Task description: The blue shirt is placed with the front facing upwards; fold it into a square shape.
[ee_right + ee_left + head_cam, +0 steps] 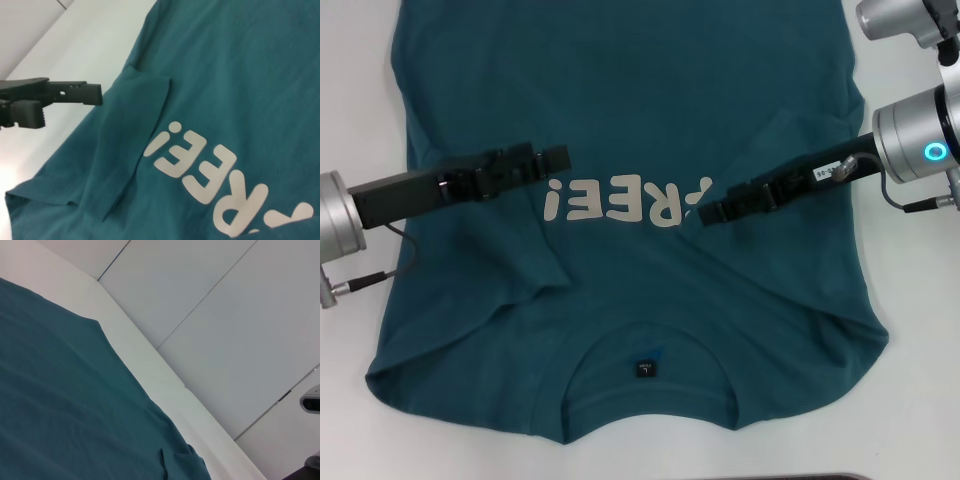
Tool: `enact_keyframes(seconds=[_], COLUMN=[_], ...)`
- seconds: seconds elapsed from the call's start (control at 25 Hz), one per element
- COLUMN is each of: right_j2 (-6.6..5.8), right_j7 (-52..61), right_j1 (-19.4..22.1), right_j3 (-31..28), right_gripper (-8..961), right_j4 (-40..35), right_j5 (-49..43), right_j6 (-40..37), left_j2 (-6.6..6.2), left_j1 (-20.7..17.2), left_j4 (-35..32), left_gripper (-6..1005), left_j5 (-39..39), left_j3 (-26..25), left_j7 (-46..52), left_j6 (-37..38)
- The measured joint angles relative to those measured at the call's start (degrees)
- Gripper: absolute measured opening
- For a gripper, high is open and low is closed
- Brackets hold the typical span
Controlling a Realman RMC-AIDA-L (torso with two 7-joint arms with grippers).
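Shirt (620,110) flat on table (920,400), lettering up, both sleeves folded inward. Left gripper (558,157) above chest, jaws fully open, empty. Right gripper (712,212) over lettering; jaw state unclear.

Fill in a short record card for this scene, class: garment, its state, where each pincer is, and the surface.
garment: blue shirt, front up, white lettering on chest
state: both sleeves folded inward over the body; collar nearest the robot, neck tag visible
left pincer: over the shirt, just left of the lettering, holding nothing
right pincer: over the lettering's right end
surface: white table
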State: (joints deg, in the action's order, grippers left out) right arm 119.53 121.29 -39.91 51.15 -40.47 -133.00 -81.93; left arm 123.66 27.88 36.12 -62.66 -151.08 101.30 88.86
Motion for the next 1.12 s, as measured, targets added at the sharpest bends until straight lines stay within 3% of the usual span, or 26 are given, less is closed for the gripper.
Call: enact_keyframes(seconds=[0.4, 1.0, 1.12], right_j2=[-0.46, -0.61, -0.36], right_j7=[-3.5, -23.1, -27.6], right_j1=[2.3, 12.5, 14.2], right_j3=[-1.8, -8.5, -10.9], right_gripper=[755, 761, 823], right_j4=[-0.4, 0.1, 0.8], right_j5=[1.5, 19.1, 22.5], right_j6=[-0.1, -0.9, -0.9], left_j2=[-0.52, -1.28, -1.35], left_j1=[-0.8, -0.3, -0.2], left_j4=[0.4, 1.2, 1.2], left_gripper=[903, 903, 904], left_j5=[0.0, 0.0, 0.0], left_j3=[0.0, -0.2, -0.5], left_j7=[0.0, -0.1, -0.6], left_j6=[2.1, 3.4, 3.3])
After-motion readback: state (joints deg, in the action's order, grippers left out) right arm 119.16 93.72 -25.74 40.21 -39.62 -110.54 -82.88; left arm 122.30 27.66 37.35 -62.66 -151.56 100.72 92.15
